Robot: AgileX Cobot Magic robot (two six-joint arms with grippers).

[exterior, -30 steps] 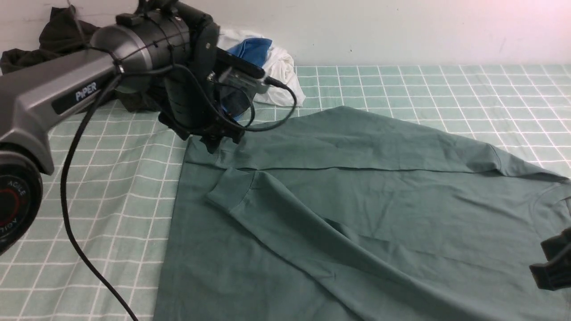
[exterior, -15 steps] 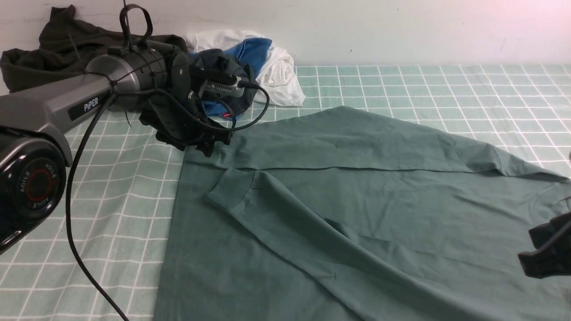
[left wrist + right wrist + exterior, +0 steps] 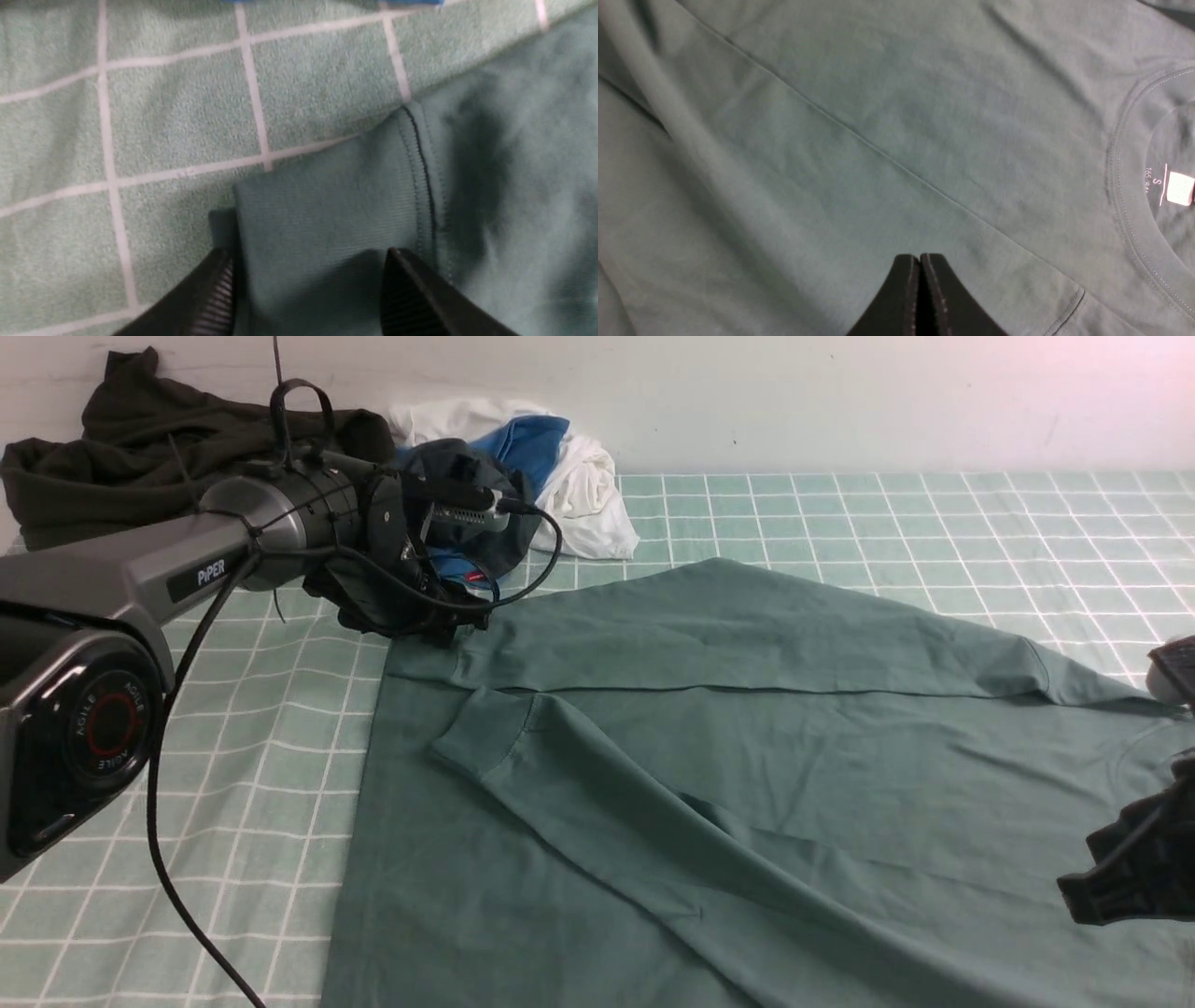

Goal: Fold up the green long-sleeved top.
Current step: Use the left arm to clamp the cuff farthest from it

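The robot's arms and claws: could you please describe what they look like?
The left arm is grey, with white PIPER lettering on a black strip, a round black joint cap with a red ring, and a black cable trailing along it. The left claw is black with ribbed pads. The right claw is plain black.

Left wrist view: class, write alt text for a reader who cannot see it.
The open left gripper hangs over the ribbed cuff of the green long-sleeved top, one black finger at the cuff's free end, the other near its seam. The sleeve lies on a mint cloth with white grid lines.
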